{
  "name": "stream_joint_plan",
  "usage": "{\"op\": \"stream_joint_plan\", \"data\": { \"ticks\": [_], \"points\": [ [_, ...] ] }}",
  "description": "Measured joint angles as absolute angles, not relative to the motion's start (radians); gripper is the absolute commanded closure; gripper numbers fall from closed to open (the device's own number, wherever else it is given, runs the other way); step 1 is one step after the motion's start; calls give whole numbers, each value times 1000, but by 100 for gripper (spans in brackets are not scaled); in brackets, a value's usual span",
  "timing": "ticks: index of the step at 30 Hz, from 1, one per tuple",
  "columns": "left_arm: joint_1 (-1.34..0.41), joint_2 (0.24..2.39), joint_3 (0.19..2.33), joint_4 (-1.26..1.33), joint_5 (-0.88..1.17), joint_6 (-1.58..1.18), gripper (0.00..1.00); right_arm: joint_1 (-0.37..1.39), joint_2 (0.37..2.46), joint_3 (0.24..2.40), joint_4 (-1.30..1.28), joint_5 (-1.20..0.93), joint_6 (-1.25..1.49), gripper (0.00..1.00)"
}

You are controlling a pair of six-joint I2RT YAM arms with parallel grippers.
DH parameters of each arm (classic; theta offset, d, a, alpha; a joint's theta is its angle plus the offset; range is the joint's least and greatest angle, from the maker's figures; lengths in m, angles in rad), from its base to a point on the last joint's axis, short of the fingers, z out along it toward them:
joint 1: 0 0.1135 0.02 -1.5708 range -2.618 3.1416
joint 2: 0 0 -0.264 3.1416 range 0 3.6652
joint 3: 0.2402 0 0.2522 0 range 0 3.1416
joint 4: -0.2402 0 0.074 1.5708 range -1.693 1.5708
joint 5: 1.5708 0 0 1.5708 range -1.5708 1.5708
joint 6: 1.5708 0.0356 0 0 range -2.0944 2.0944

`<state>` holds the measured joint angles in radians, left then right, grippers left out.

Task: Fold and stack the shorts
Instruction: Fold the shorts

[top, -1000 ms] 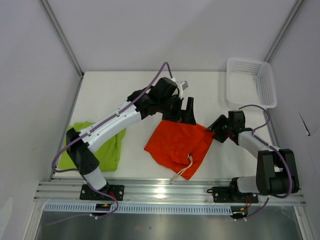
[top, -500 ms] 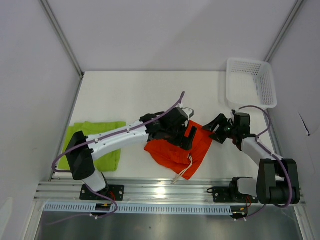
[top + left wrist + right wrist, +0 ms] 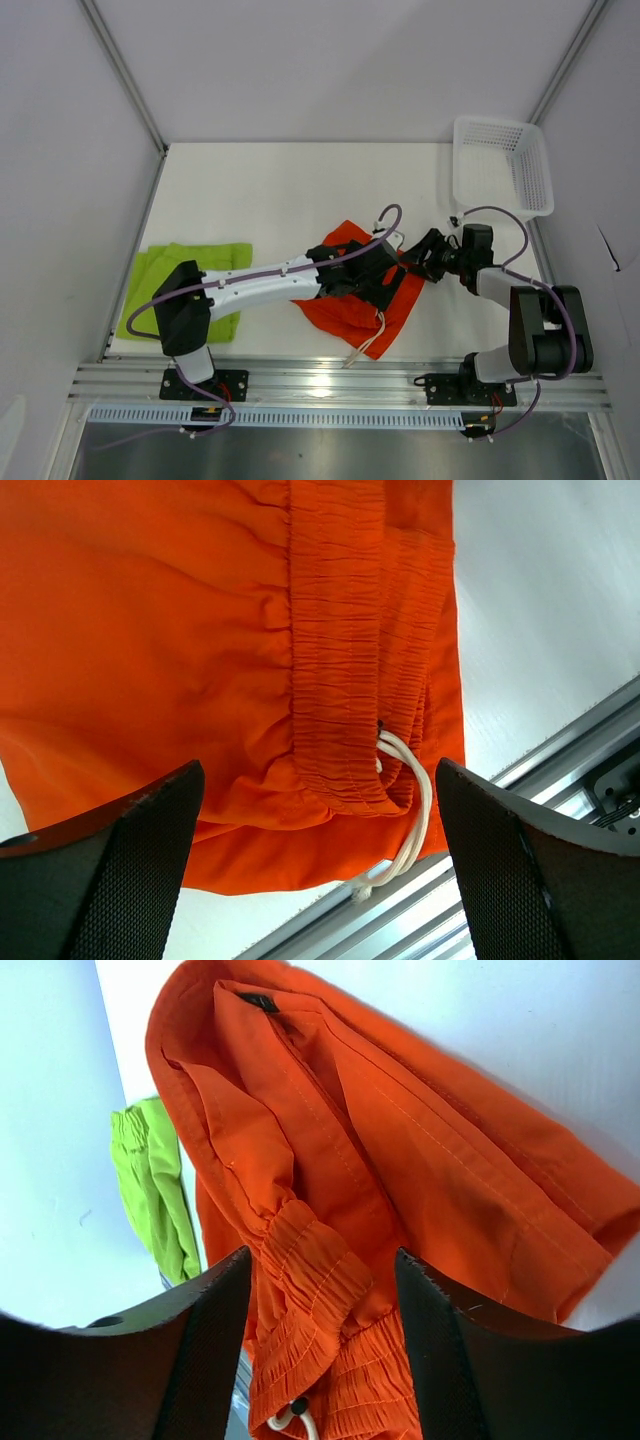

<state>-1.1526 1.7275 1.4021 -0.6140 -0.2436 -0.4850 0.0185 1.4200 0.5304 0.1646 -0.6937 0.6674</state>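
Observation:
The orange-red shorts [image 3: 340, 312] lie bunched at the table's near middle, their white drawstring [image 3: 368, 345] trailing toward the rail. My left gripper [image 3: 383, 288] hovers open right above them. In the left wrist view its wide-apart fingers [image 3: 110, 880] frame the elastic waistband [image 3: 350, 680] and drawstring [image 3: 410, 810], gripping nothing. My right gripper [image 3: 412, 262] sits open at the shorts' right edge; its wrist view shows orange fabric [image 3: 420, 1160] beyond the parted jaws. The lime green shorts [image 3: 150, 280] lie folded at the near left, and show as a green strip [image 3: 150, 1190] in the right wrist view.
A white mesh basket [image 3: 500, 125] stands at the far right corner. An aluminium rail [image 3: 340, 380] runs along the near table edge, just below the drawstring. Grey walls close in the table on the left, back and right.
My left arm swung from the far side down over the orange shorts, toward the near edge. The right gripper shifted left to the shorts' edge. The orange shorts lie about as before.

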Motion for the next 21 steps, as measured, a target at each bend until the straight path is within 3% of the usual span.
{"op": "stream_joint_plan", "data": {
  "ticks": [4, 5, 7, 10, 16, 19, 21],
  "points": [
    [-1191, 1729, 1395, -592, -272, -468, 5, 35, 1463, 533, 201, -716, 659, 55],
    [-1199, 1729, 1388, -582, -279, -466, 6, 42, 1472, 533, 211, -720, 657, 71],
    [-1211, 1727, 1369, -569, -287, -461, 6, 51, 1479, 533, 229, -728, 660, 91],
    [-1224, 1724, 1332, -551, -295, -461, 7, 60, 1476, 533, 247, -735, 671, 100],
    [-1258, 1723, 1291, -529, -361, -463, 11, 84, 1376, 530, 215, -712, 683, 100],
    [-1310, 1712, 1258, -505, -393, -467, 27, 92, 1324, 530, 173, -696, 688, 100],
    [-1343, 1707, 1250, -502, -404, -471, 33, 97, 1314, 532, 139, -683, 689, 100]
  ]
}}
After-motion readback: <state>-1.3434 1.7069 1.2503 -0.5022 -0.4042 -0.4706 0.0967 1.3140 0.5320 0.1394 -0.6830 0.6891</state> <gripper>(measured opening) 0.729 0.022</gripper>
